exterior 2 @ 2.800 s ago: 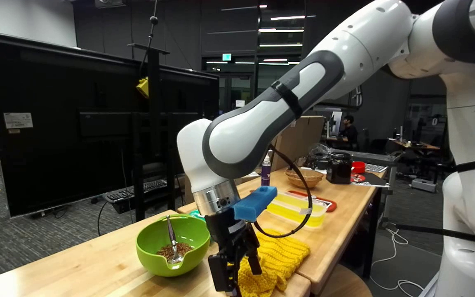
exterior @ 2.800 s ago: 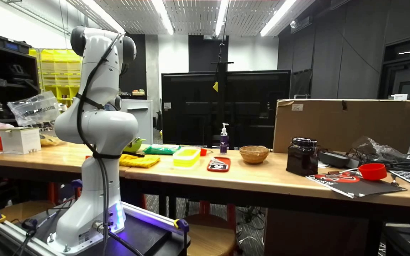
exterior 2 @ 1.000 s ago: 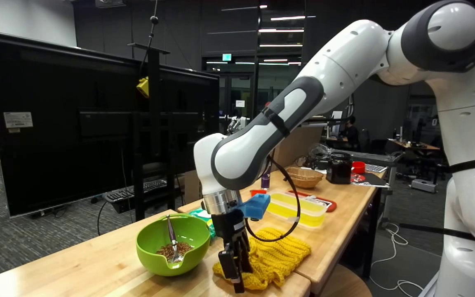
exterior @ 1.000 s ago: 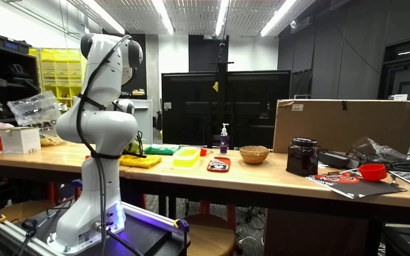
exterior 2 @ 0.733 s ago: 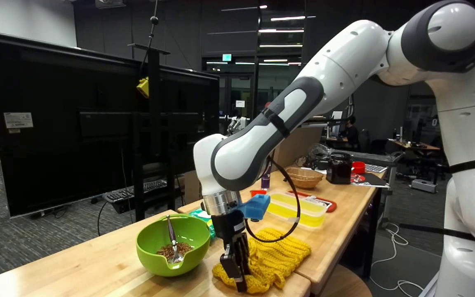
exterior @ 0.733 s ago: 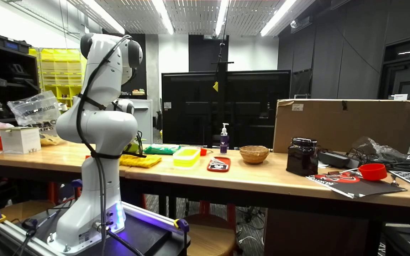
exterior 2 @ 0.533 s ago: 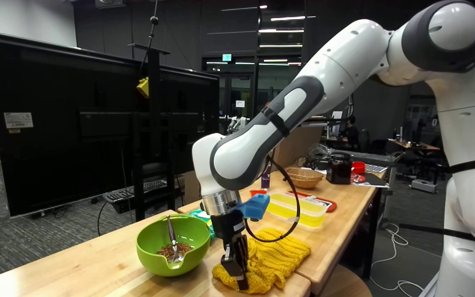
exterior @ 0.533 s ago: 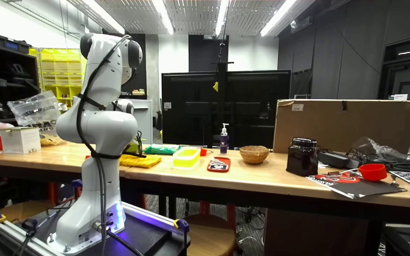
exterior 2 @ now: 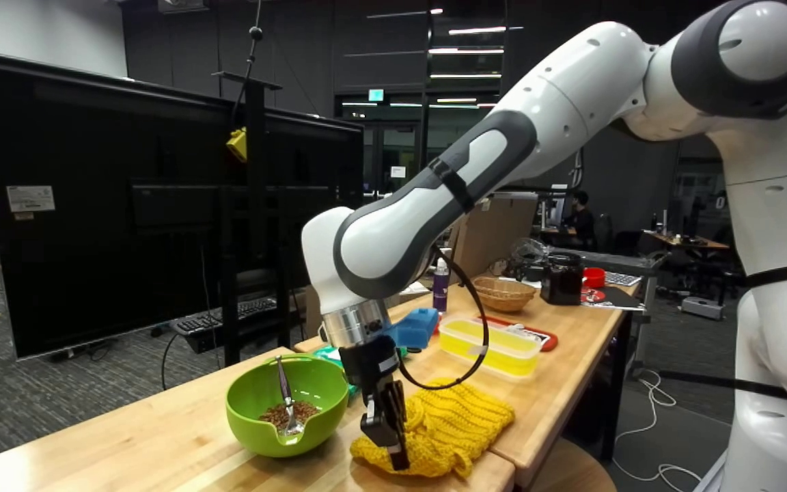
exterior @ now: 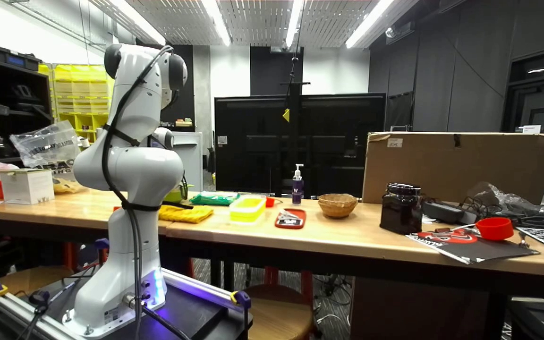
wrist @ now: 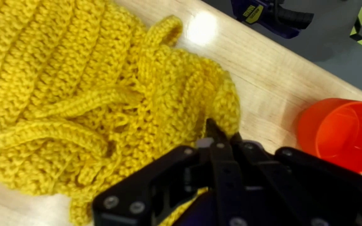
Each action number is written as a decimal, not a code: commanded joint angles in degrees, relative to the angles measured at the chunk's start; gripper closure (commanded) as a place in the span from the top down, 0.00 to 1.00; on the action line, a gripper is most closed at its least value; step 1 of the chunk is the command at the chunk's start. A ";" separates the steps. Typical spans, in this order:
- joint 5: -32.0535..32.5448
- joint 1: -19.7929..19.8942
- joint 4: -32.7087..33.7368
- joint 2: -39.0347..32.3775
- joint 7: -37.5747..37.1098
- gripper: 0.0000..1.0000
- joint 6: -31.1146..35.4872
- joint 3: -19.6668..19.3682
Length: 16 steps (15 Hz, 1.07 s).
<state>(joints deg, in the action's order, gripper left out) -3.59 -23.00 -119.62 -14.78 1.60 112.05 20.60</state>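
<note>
At the lower middle of the wrist view, the end effector [wrist: 223, 131] is drawn nearly together, with a fold of the yellow cloth [wrist: 115, 103] seemingly pinched between its tips, though these are blurred. The cloth lies rumpled on the table [wrist: 269, 84], across the left and centre of that frame; a red cup [wrist: 338, 135] sits at lower right, near the tips. In an exterior view, a green bowl [exterior 2: 253, 427] stands at lower left of centre, with a utensil [exterior 2: 285, 386] leaning inside over brown bits [exterior 2: 274, 415].
</note>
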 commanded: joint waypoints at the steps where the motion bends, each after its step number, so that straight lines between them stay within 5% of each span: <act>1: 1.79 -0.60 3.20 0.35 -0.60 0.01 -4.01 0.30; 11: 0.16 -0.28 5.78 -2.72 2.82 0.01 -3.61 0.58; 12: -0.01 -0.21 5.84 -3.12 3.06 0.29 -3.55 0.57; 16: 0.07 0.05 6.12 -4.21 3.55 0.47 -3.51 0.29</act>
<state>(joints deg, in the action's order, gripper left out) -3.37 -23.34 -114.57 -18.07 4.11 108.75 20.90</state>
